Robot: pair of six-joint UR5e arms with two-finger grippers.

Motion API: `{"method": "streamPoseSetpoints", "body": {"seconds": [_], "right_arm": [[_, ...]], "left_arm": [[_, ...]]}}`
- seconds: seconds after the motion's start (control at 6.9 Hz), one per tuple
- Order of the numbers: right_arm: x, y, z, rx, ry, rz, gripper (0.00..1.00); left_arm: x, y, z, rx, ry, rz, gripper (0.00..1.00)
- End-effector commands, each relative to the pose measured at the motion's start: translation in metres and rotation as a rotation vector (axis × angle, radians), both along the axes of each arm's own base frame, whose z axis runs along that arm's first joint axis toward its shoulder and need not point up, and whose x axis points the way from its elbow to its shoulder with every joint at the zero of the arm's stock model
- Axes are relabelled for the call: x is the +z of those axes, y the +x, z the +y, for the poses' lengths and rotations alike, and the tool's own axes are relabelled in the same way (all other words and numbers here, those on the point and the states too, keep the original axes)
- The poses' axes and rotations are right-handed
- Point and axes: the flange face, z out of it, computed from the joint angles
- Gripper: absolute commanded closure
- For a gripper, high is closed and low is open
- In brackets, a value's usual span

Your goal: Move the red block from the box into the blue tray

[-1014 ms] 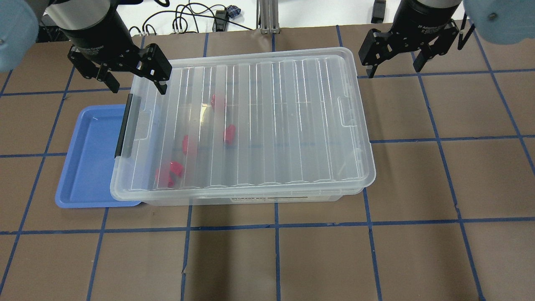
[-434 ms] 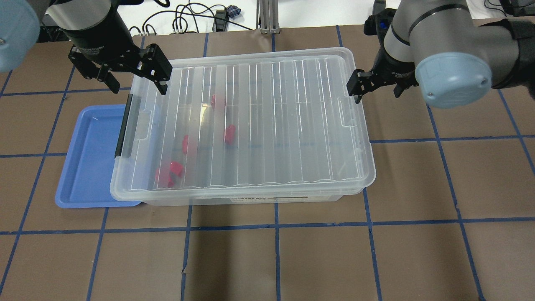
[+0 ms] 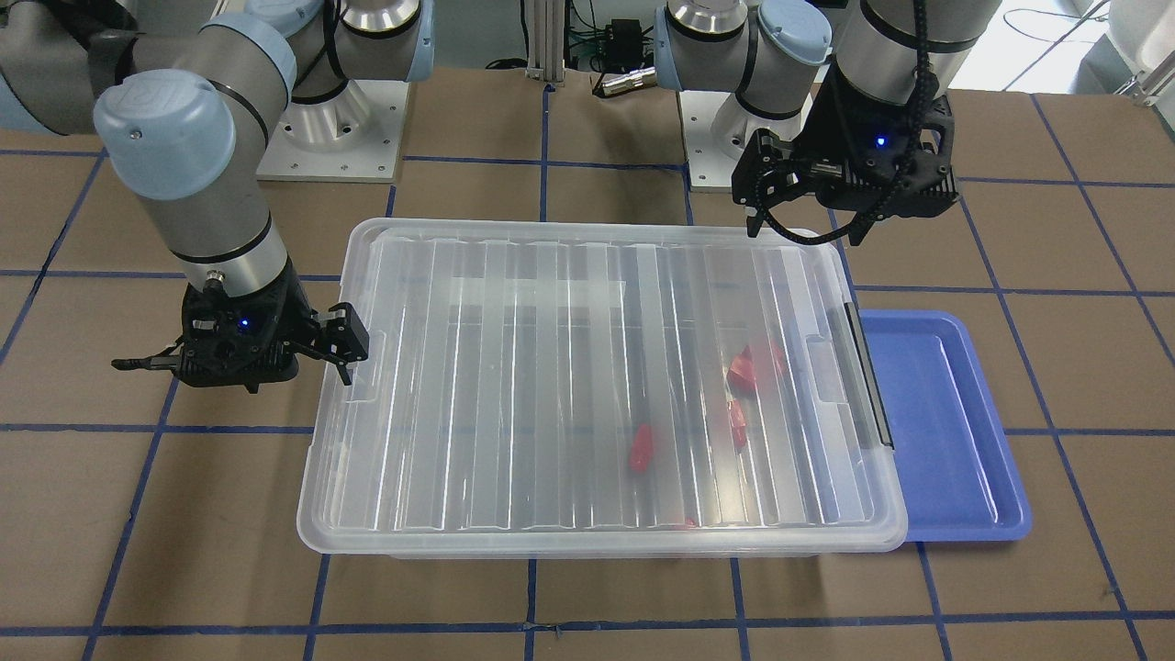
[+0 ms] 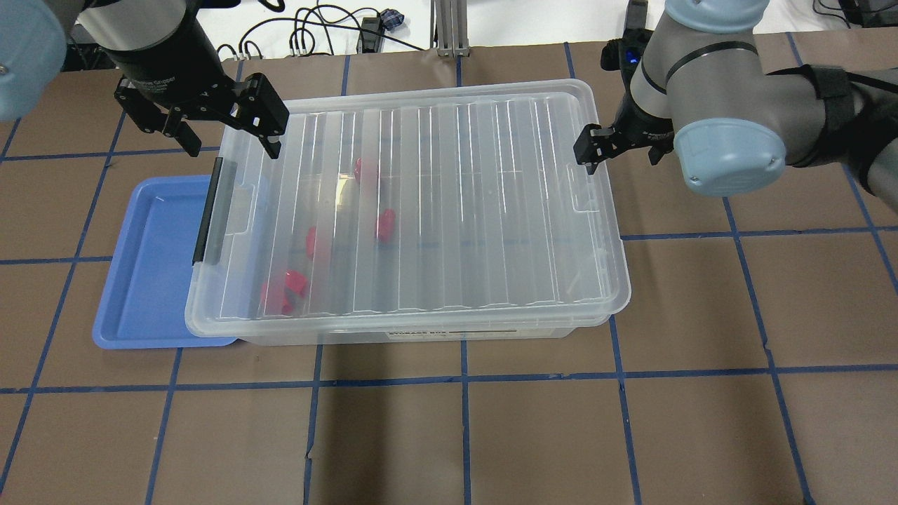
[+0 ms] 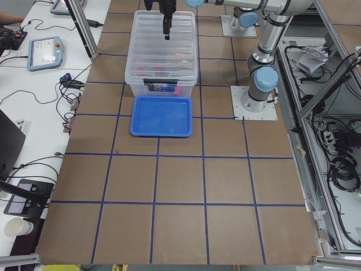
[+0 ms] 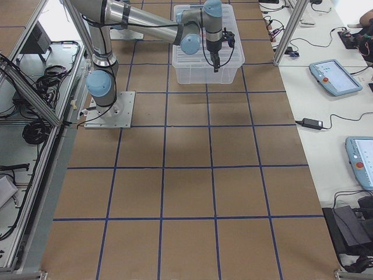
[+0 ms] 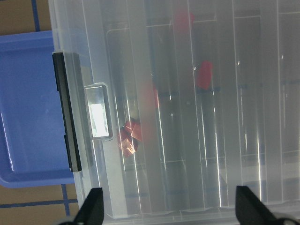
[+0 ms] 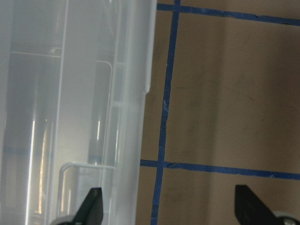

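The red block [image 4: 384,224] lies inside the box [image 4: 421,334], one of several scattered toward the end with the black latch [image 4: 208,210]; the ribbed clear lid [image 4: 491,210] sits shut over them all, so none can be reached yet.

The blue tray [image 4: 151,266] lies just beside that latch end, with no block in it.

The left gripper [image 4: 230,144] hangs above the lid's corner near the latch, jaws wide apart and holding nothing; the right gripper [image 4: 622,147] is low beside the box's opposite short end, jaws also apart and empty.

The block is probably light and quite rigid — hard, smooth plastic that will not give under the pads but may squirt out if pinched on a slanted facet; the best hold is across the chunky body on two opposed flat faces, not on the narrow stub.

Through the ribs its pose is blurred, so which way the stub points cannot be told.

The lid looks thin and springy, and the box light enough to skid — one gripper should steady it while the other frees the latch.
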Motion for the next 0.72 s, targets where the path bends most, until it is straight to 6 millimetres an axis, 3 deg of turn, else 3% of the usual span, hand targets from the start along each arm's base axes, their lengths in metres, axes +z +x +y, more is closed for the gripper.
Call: {"method": "streamPoseSetpoints", "body": {"seconds": [0.0, 0.14, 0.58], "right_arm": [[-0.001, -0.013, -0.004, 0.010, -0.002, 0.092, 0.00], [-0.003, -0.027, -0.003, 0.010, 0.012, 0.172, 0.00], [-0.001, -0.070, -0.009, -0.045, 0.027, 0.201, 0.00]], "left_arm": [[0.001, 0.000, 0.001, 0.000, -0.001, 0.000, 0.00], [0.001, 0.000, 0.000, 0.002, -0.001, 0.000, 0.00], [0.001, 0.000, 0.000, 0.002, -0.003, 0.000, 0.00]]}}
